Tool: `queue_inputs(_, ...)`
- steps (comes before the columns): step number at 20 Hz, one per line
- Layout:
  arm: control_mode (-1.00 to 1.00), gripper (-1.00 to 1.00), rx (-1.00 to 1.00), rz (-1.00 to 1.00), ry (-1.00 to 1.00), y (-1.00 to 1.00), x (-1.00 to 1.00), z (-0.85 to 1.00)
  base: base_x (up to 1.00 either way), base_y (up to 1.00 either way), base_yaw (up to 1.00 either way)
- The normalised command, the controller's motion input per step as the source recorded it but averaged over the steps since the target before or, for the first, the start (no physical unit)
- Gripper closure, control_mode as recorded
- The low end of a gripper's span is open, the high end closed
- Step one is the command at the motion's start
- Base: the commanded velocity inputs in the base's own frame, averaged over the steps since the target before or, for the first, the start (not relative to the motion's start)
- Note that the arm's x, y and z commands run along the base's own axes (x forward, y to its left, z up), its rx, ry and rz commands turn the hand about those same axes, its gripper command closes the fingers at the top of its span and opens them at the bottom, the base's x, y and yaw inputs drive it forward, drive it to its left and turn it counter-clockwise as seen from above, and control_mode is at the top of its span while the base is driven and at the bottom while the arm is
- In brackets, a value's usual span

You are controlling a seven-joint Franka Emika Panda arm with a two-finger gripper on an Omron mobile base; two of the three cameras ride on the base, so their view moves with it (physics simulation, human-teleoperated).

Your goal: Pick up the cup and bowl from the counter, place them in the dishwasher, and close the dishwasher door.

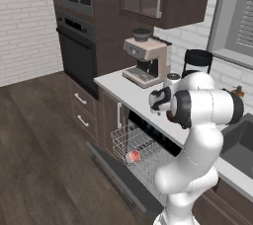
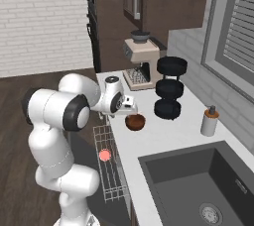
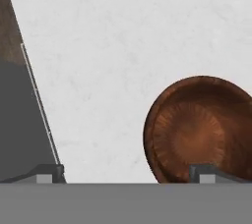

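Observation:
The reddish-brown bowl (image 2: 135, 121) sits upright on the light counter (image 2: 163, 138) near its front edge. My gripper (image 2: 130, 112) hangs just above it, pointing down, open and holding nothing. In the hand view the bowl (image 3: 197, 129) lies at the lower right, with one fingertip (image 3: 206, 173) over its near rim and the other fingertip far to the left. The cup (image 1: 133, 156), white with a red top, lies in the white wire rack (image 1: 123, 140) of the dishwasher, and the cup (image 2: 104, 155) also shows from the right. The dishwasher door (image 1: 111, 167) is dropped open.
A beige coffee machine (image 1: 146, 58) and a black three-tier rack (image 2: 170, 87) stand at the back of the counter. The soap dispenser (image 2: 210, 121) stands beside the dark sink (image 2: 198, 180). A black wall oven (image 1: 76, 46) and brown drawers (image 1: 81, 108) lie to the left.

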Motion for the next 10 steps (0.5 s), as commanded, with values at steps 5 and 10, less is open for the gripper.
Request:
queue_inputs(5,-1.0,-1.0,0.0,0.05,0.03,-0.4,0.07,0.0,0.0,0.0,0.0)
queue_inputs(10,-1.0,-1.0,0.0,0.01,0.06,-0.08,0.0,-0.05,0.0,0.0,0.0)
